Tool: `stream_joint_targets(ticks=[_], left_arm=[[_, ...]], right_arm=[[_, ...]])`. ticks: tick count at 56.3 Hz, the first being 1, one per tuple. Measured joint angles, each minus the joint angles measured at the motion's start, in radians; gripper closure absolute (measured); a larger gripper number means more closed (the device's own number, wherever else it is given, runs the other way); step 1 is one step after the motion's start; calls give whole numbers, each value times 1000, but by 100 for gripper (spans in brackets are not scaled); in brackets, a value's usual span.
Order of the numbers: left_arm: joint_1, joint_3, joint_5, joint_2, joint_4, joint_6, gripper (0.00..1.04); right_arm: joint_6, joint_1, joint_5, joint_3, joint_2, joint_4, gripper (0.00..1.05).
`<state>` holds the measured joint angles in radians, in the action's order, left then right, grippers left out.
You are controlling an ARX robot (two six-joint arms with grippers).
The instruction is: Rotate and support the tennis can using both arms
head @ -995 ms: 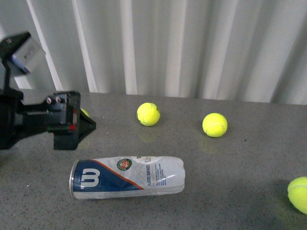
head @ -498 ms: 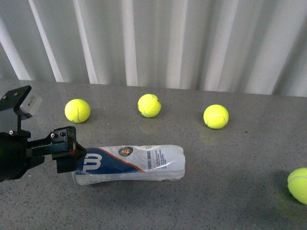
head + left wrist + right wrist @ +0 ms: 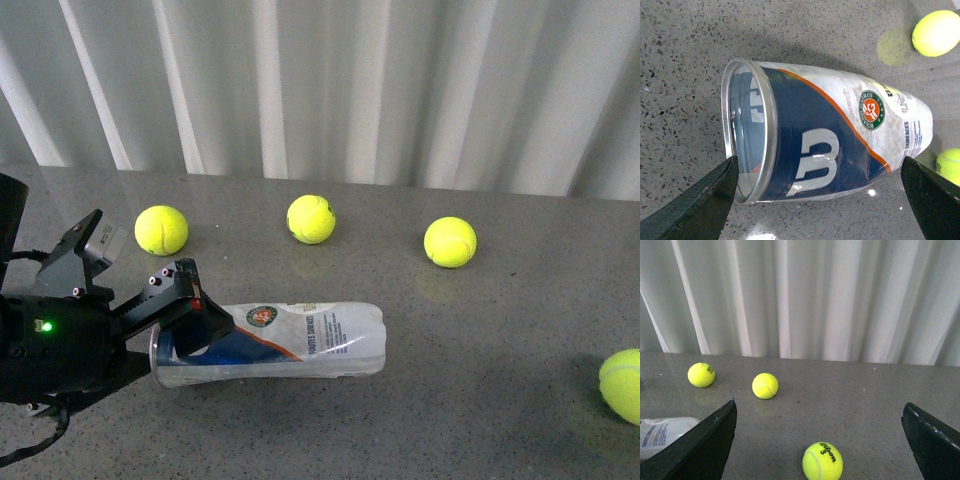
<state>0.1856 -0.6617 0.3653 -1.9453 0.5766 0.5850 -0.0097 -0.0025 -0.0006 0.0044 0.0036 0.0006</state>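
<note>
Well, my left gripper [image 3: 196,322] stands open, its fingers [image 3: 700,205] spread to either side of the tennis can [image 3: 290,340] at its metal-rimmed end. One fingertip sits right at the rim, though I cannot say for sure that it touches. Behind it, at 9 o'clock from the can, my left arm [image 3: 50,345] is low over the grey table [image 3: 500,400], with a small green light [image 3: 44,326] lit.

The can lies on its side on the table, open mouth toward 9 o'clock and closed end toward 3 o'clock. The blue band with the white logo is nearest my fingers, and the white printed part is farther along.

My right gripper [image 3: 818,407] is open too, with nothing between its fingers. It looks over the table from well apart, and only the can's closed end shows at the edge of its view.

Four tennis balls rest around the can: one [image 3: 161,230] at 11 o'clock, one [image 3: 311,219] at 12, one [image 3: 450,242] at 2, and the last [image 3: 622,385] far out at 3 to 4 o'clock. A pale ribbed wall [image 3: 400,90] closes the far side.
</note>
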Motion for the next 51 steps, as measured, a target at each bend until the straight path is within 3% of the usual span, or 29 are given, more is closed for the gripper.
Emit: stream_joint_targets(ticks=[13,41,44,51], left_arm=[[13,7,-6,-55,68,110,8],[-17,1,-13,68,-52,67,96],[-23,-7,2,95,-77,65,100],[-28,-35,1,154,-132,47,101]], right_arm=[[0,0,0,0,0,0,7],[0,0,0,0,0,0,7],[0,0,0,0,0,0,7],[0,0,0,0,0,0,7]])
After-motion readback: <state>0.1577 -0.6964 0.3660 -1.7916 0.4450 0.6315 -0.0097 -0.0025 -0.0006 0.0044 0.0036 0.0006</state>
